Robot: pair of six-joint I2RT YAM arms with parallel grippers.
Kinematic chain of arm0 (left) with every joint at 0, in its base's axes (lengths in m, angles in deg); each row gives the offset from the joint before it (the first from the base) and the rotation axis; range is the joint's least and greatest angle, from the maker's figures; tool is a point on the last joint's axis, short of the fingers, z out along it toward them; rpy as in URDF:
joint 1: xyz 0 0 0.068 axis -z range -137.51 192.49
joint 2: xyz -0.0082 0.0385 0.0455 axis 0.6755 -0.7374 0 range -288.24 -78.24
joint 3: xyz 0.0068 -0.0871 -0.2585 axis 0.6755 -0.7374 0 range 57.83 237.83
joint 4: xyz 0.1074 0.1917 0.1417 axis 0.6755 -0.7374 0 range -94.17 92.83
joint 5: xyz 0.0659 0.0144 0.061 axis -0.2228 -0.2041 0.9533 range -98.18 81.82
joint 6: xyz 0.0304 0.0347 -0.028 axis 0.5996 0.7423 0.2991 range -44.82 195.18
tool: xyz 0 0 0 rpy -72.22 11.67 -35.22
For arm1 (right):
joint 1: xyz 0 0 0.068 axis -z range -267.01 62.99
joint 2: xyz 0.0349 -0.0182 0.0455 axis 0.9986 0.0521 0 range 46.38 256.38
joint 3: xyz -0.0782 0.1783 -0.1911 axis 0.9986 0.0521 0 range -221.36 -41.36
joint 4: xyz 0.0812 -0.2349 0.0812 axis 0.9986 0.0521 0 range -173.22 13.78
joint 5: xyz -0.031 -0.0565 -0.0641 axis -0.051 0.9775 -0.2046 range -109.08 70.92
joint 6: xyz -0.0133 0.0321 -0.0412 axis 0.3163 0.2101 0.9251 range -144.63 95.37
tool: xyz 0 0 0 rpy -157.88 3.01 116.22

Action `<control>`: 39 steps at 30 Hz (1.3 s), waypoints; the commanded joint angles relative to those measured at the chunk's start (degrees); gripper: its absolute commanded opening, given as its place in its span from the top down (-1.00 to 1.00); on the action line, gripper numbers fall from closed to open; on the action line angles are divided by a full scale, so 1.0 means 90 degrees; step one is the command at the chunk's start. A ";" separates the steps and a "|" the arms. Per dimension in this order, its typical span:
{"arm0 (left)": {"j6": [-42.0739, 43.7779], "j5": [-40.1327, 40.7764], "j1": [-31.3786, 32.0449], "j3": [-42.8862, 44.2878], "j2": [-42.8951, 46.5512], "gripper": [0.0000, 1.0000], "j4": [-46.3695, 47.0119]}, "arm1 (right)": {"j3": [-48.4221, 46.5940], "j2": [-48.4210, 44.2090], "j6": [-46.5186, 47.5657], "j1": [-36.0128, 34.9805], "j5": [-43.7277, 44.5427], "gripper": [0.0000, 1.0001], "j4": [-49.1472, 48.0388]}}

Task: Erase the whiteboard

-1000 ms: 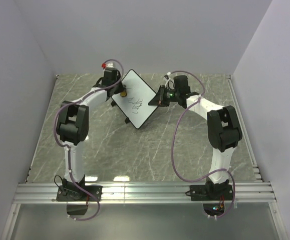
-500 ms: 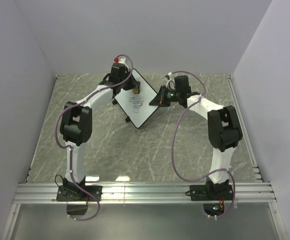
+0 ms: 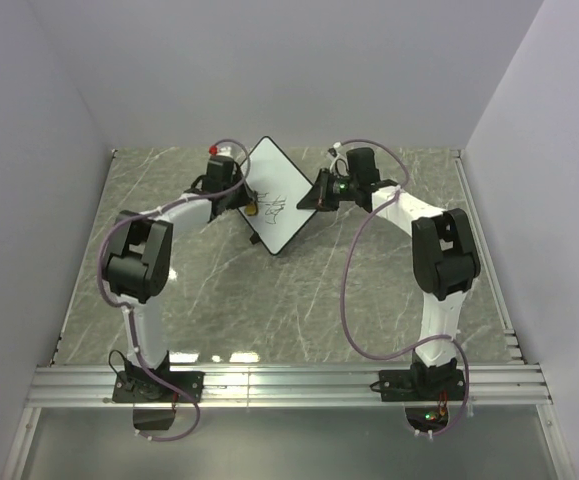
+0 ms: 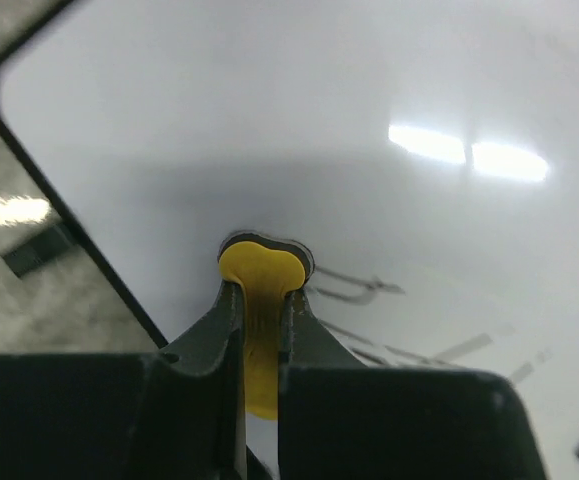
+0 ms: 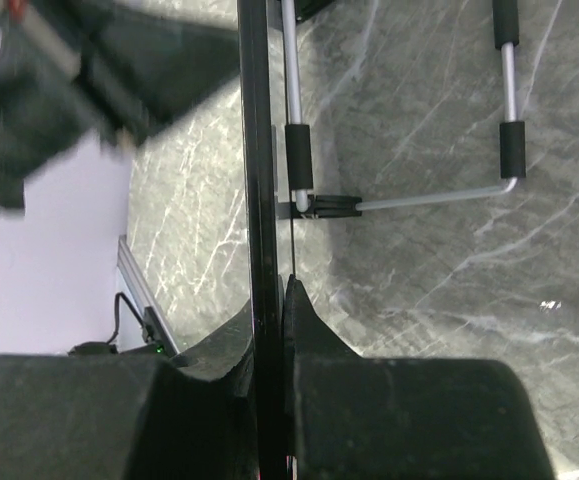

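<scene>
1. The whiteboard (image 3: 287, 178) sits propped at the far middle of the table. Seen from overhead, its long side seems to run from about 11 to 5 o'clock.
2. The right gripper (image 3: 316, 194) is clamped on the board's rim at its 3 o'clock edge, bracing it.
3. The left gripper (image 3: 252, 208) is pinched tight on a yellow eraser (image 4: 259, 275), which presses against the board face near the 9 o'clock edge.
4. The scribbles (image 3: 275, 205) lie just beside the eraser, toward 3 o'clock, so I'd expect the left arm to wipe that way.
</scene>
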 commanded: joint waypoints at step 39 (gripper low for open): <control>-0.0161 -0.0717 0.0065 0.0435 -0.0718 0.99 -0.0399 | -0.0193 -0.0076 -0.0235 -0.0229 -0.0117 1.00 0.0646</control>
